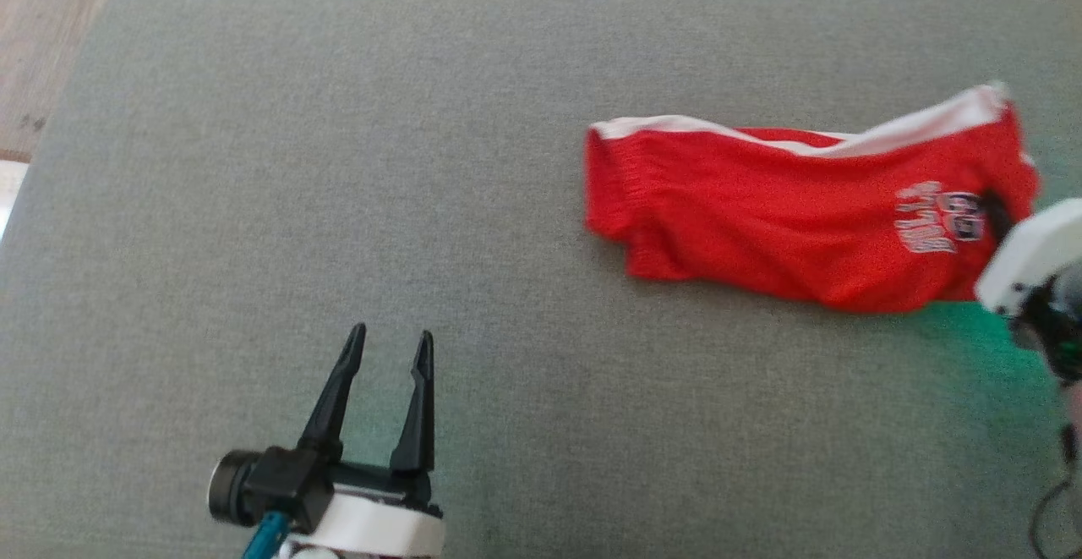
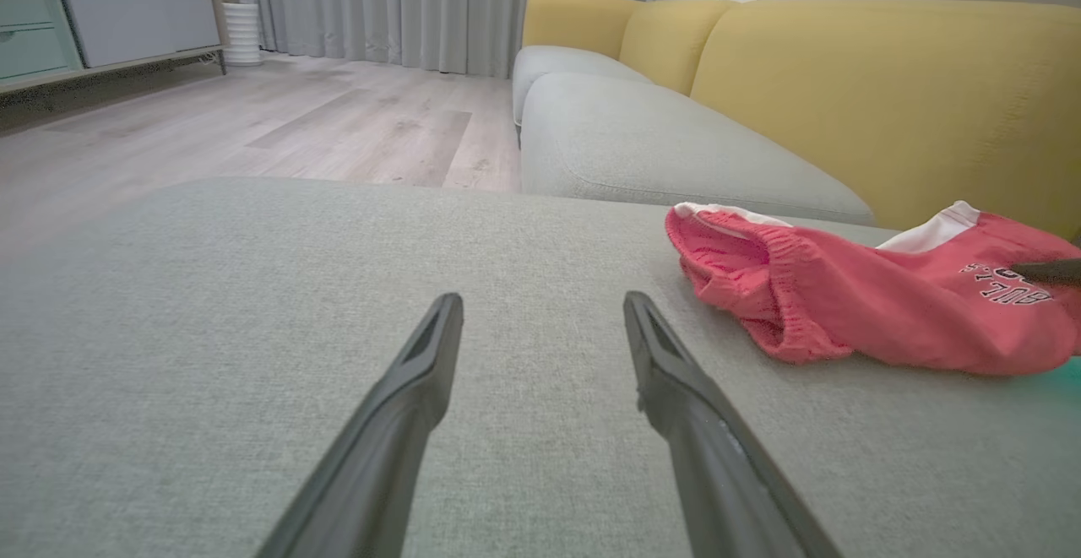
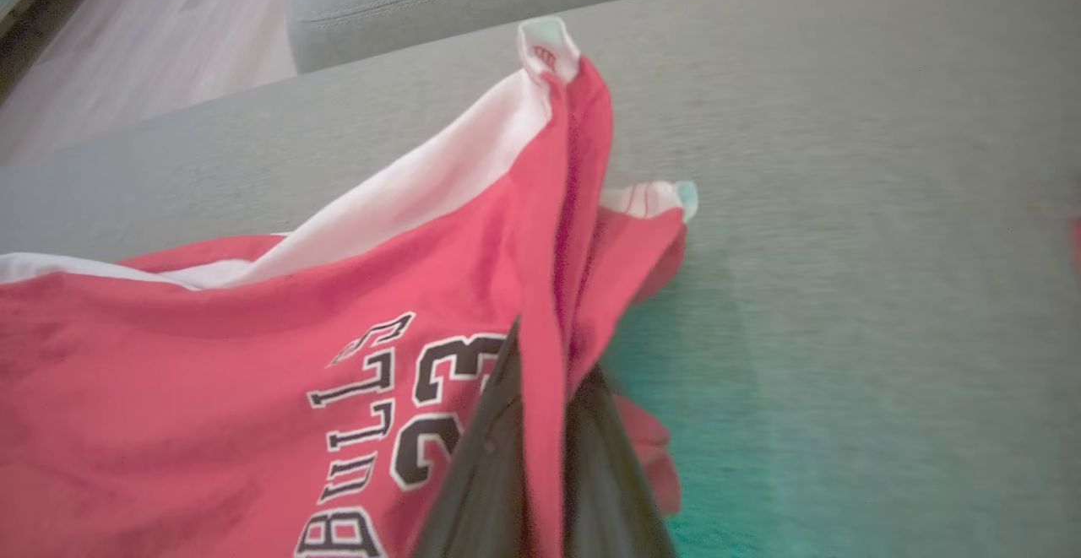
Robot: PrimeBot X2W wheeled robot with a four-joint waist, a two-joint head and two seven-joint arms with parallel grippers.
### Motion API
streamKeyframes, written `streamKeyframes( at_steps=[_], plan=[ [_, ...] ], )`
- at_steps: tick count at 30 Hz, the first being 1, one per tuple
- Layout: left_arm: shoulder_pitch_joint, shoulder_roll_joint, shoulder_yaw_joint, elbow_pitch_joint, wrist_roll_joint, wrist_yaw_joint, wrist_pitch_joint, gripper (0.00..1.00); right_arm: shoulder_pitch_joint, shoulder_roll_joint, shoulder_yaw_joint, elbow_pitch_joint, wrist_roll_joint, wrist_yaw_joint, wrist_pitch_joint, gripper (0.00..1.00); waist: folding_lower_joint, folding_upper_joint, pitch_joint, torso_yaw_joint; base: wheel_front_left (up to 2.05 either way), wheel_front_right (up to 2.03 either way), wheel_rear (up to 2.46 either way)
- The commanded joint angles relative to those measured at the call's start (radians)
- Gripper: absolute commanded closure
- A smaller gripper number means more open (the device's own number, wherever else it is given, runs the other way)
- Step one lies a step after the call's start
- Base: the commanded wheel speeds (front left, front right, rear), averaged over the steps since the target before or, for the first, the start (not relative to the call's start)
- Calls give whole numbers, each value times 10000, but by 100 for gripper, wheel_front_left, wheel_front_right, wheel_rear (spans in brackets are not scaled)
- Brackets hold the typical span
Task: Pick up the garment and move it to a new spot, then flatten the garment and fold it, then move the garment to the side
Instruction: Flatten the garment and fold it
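The garment (image 1: 786, 212) is a pair of red shorts with a white side stripe and printed lettering, lying on the grey cushion (image 1: 338, 161) at the right. My right gripper (image 1: 997, 216) is shut on the garment's right end near the lettering; in the right wrist view its dark fingers (image 3: 490, 474) pinch a raised fold of the red cloth (image 3: 253, 389). My left gripper (image 1: 387, 364) stands open low on the left, well apart from the garment (image 2: 853, 296), nothing between its fingers (image 2: 422, 372).
The grey cushion's left edge (image 1: 51, 145) borders wooden floor (image 1: 42, 35). In the left wrist view, a yellow-backed sofa (image 2: 844, 94) with grey seats stands behind the cushion, and a cabinet (image 2: 101, 18) and curtains lie farther off.
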Motion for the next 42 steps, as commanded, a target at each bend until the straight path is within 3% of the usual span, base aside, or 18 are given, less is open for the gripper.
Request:
streamKeyframes(
  at_steps=[1, 8, 11, 17, 23, 29, 33, 35, 36, 37, 42],
  plan=[
    [36, -118, 538, -259, 158, -146, -64, 0, -67, -380, -189, -267, -74, -7, -221, 100, 3, -1, -117, -98, 0, 0, 0],
    [236, -490, 710, -136, 469, -645, -64, 0, -286, -741, -927, -740, -489, -7, -459, 100, 3, -1, 81, 123, 0, 0, 0],
    [203, -610, 763, -97, 505, -793, -64, 0, -531, -671, -784, -1298, -728, -7, -322, 100, 3, -1, 149, 241, 0, 0, 0],
    [147, -703, 737, -16, 479, -958, -64, 0, -869, 95, 1408, -2876, -695, -7, 841, 100, 3, -1, 301, 550, 0, 0, 0],
    [-30, -710, 409, 11, 51, -737, -64, 0, -626, 987, 3336, -3168, -653, -7, 1481, 100, 3, -1, 313, 1023, 0, 0, 0],
    [63, -711, 404, 74, -72, -568, -64, 0, -249, 1129, 3742, -3130, -862, -7, 1471, 100, 3, -1, 212, 1243, 0, 0, 0],
    [164, -711, 456, 68, -106, -519, -64, 0, 83, 1015, 3934, -3316, -920, -7, 1436, 73, 3, -1, 128, 1201, 0, 0, 0],
    [191, -711, 473, 69, -84, -515, -64, 0, 193, 966, 4026, -3386, -967, -7, 1396, 47, 3, -1, 106, 1113, 0, 0, 0],
    [183, -711, 479, 64, -74, -519, -64, 0, 212, 955, 4081, -3441, -1007, -7, 1328, 9, 3, -1, 112, 1070, 0, 0, 0],
    [162, -711, 495, 54, -56, -525, -64, 0, 227, 981, 4110, -3488, -1011, -7, 1228, 0, 3, -1, 117, 1018, 0, 0, 0],
    [106, -712, 631, 75, 8, -543, -64, 0, 406, 1272, 4375, -3716, -676, -7, 884, 0, 3, -1, 34, 749, 0, 0, 0]
  ],
)
